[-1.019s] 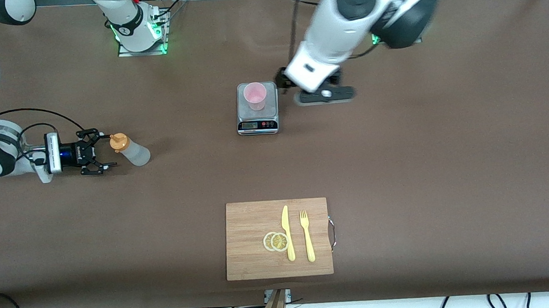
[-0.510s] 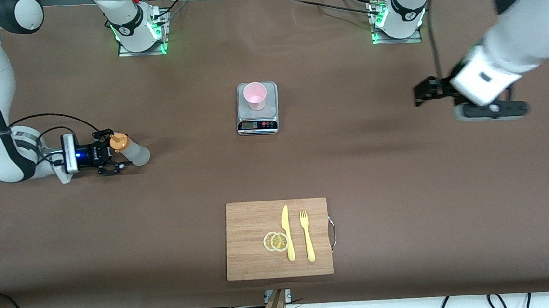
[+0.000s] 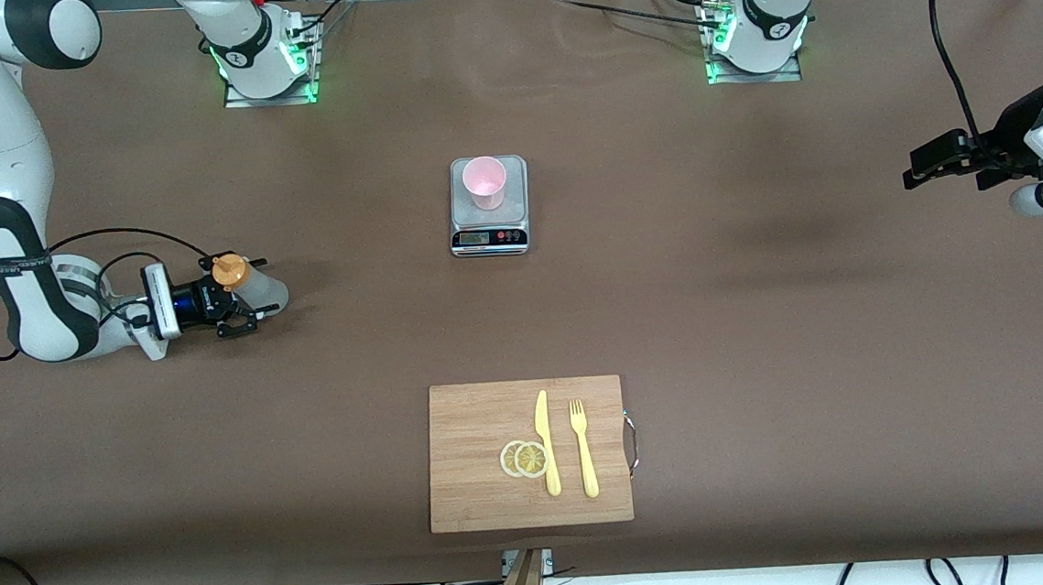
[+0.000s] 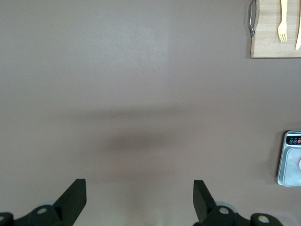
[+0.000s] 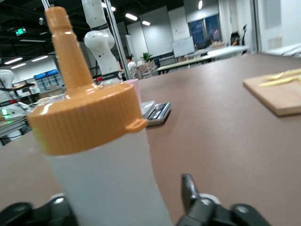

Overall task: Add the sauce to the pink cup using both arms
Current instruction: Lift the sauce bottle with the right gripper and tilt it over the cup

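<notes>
Sauce [image 3: 250,288] stands upright on the surface toward the right arm's end, long axis vertical, orange nozzle up. I've got the right end effector [image 3: 240,300] low and level at it; in the right wrist view the bottle [image 5: 99,155] fills the gap between the fingers [image 5: 190,190], which sit spread to either side of the body. I can't see contact on either side, so I read it as open around the bottle, not gripping yet. Pink cup [image 3: 484,182] sits on the scale [image 3: 489,206] mid-table, well apart from the bottle, toward the left arm's end from it. Left end effector [image 3: 921,164] hangs over bare surface out at the left arm's end, fingers wide apart in the left wrist view [image 4: 138,200], holding nothing; only the scale's edge [image 4: 291,157] and a corner of the cutting board with the fork and knife show there. Right arm is clearly the one on the bottle. Cutting board [image 3: 478,456] with knife, fork and lemon slices lies nearer the front camera, out of the way. My call: next is closing on the bottle body below the cap, then carrying it to the cup.
</notes>
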`<act>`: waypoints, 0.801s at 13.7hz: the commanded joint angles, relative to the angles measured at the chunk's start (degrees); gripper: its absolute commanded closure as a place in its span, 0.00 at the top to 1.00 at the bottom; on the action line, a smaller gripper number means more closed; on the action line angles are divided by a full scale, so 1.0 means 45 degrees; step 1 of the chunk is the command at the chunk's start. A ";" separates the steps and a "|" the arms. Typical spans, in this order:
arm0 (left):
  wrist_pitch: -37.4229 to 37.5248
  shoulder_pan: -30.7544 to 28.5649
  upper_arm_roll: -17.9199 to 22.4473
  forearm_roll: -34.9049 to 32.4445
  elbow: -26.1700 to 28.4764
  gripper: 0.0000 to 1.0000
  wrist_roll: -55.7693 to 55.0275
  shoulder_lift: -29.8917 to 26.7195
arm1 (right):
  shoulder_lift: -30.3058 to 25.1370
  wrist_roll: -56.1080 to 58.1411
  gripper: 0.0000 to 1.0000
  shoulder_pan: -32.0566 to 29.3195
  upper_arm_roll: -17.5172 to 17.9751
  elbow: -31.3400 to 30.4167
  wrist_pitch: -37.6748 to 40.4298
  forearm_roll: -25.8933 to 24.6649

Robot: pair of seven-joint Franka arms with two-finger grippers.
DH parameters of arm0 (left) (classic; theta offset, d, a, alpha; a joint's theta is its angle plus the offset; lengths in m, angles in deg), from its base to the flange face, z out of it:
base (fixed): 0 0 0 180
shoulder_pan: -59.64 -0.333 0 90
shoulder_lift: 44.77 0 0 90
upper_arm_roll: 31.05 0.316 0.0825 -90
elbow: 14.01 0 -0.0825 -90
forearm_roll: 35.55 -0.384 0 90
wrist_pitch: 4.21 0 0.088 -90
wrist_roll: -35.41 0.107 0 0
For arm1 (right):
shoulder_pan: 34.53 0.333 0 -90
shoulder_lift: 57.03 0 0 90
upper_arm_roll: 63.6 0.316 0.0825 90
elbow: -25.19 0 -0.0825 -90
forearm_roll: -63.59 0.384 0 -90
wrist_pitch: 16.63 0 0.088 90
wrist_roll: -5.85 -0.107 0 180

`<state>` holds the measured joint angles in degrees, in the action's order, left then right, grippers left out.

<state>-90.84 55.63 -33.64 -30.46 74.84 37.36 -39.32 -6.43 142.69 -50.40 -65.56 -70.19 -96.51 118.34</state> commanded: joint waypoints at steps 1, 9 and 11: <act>0.0284 -0.0047 -0.0226 -0.0524 0.0102 1.00 0.0349 -0.0194 | 0.0026 -0.0994 0.00 0.0128 0.0083 0.0572 0.0231 -0.0467; 0.0812 0.0051 -0.0305 -0.1444 0.0003 1.00 0.0993 -0.0116 | -0.2745 -0.7898 0.00 0.2801 0.1289 0.2192 -0.0255 -0.5436; 0.0812 0.0051 -0.0305 -0.1444 0.0003 1.00 0.0993 -0.0096 | -0.3488 -1.0319 0.00 0.3581 0.2441 0.2193 -0.0801 -0.7818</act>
<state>-88.04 55.87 -34.97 -35.51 74.83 40.37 -39.36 -18.28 105.43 -37.18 -58.36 -59.20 -98.02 91.75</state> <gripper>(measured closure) 0.000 0.687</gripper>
